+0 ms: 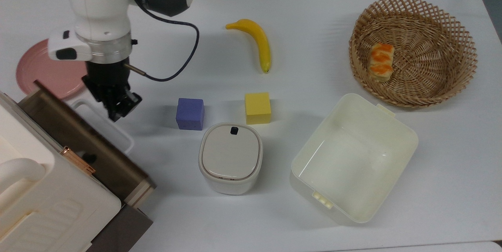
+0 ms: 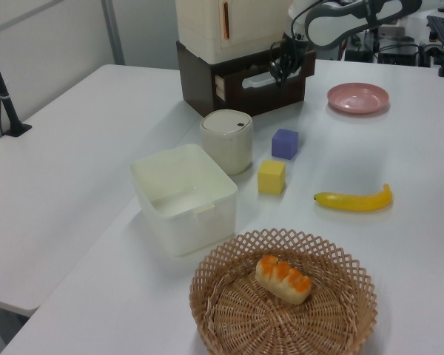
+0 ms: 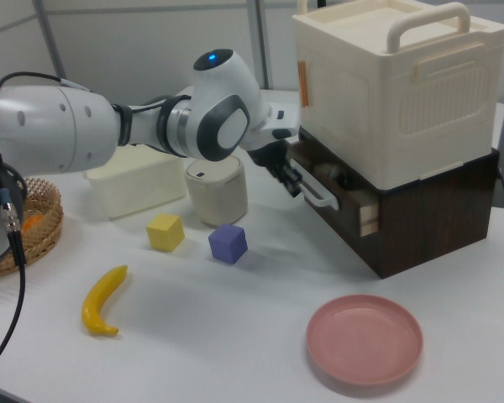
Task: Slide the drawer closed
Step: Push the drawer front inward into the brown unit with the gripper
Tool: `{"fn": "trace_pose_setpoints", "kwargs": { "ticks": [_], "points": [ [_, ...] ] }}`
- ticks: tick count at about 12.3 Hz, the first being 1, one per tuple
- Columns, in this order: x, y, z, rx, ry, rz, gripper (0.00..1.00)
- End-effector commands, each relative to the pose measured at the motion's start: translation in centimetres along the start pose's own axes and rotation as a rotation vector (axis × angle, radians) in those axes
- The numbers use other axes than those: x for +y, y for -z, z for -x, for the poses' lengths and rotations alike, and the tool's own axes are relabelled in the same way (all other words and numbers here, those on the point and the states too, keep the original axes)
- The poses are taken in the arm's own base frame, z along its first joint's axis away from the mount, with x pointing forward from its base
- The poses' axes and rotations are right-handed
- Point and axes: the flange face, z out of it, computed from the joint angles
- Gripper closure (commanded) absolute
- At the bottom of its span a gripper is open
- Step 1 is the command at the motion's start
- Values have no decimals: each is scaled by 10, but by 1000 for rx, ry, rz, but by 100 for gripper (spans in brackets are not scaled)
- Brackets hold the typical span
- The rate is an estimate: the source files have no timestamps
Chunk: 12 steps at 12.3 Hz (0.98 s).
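The drawer (image 1: 78,134) with its dark brown front juts a short way out of the base under the cream-white cabinet (image 1: 47,205) at the top view's lower left. Its white loop handle (image 1: 102,126) points toward the table's middle. My gripper (image 1: 117,110) is shut, and its tip presses against the handle's far end. In the right view the gripper (image 3: 292,180) touches the handle (image 3: 317,195) in front of the drawer (image 3: 344,197). The left view shows the gripper (image 2: 280,68) at the drawer's front (image 2: 240,80).
A pink plate (image 1: 43,75) lies behind the arm. A purple cube (image 1: 190,113), a yellow cube (image 1: 257,107) and a lidded white canister (image 1: 230,158) stand just right of the drawer. Farther right are a banana (image 1: 257,42), a cream bin (image 1: 404,134) and a wicker basket (image 1: 466,64) holding bread (image 1: 381,62).
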Motion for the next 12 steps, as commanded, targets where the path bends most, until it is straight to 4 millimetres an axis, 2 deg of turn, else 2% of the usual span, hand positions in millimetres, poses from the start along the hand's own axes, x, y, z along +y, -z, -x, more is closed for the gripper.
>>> {"fn": "trace_pose_setpoints", "kwargs": {
  "ticks": [1,6,8,12],
  "points": [
    [15,0,-38,165,-52,4,93],
    [23,8,-47,219,-53,-4,92],
    [20,19,-48,227,-55,-10,92],
    [23,14,-47,221,-23,-1,92]
  ]
}}
